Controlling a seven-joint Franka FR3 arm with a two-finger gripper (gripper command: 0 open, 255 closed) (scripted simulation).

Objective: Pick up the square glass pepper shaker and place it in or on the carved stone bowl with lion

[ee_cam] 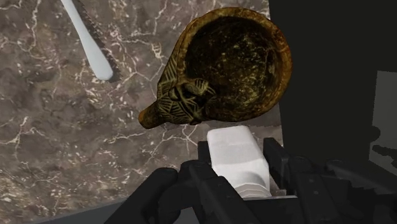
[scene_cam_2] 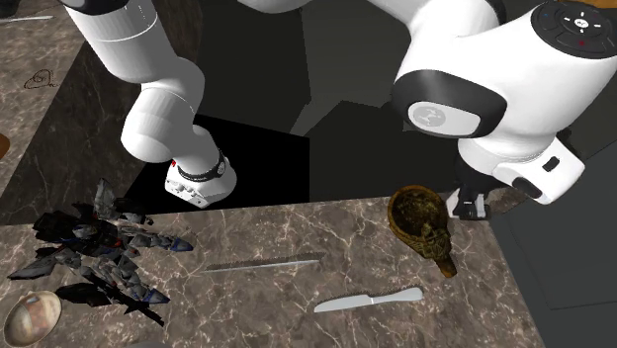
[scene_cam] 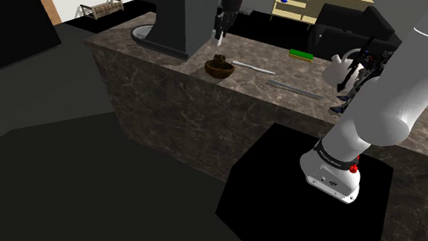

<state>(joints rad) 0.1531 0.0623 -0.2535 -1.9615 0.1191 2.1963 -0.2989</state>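
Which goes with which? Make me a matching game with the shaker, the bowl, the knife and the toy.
1 shaker
2 bowl
3 knife
4 toy figure

A brown, carved lion head
B white, clasped in the gripper
C dark and spiky
D pale, lying flat

Pairs: 1-B, 2-A, 3-D, 4-C

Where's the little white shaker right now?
In the wrist view, the white shaker is clasped in the claw, above the marble counter, right beside the lion end of the brown bowl.
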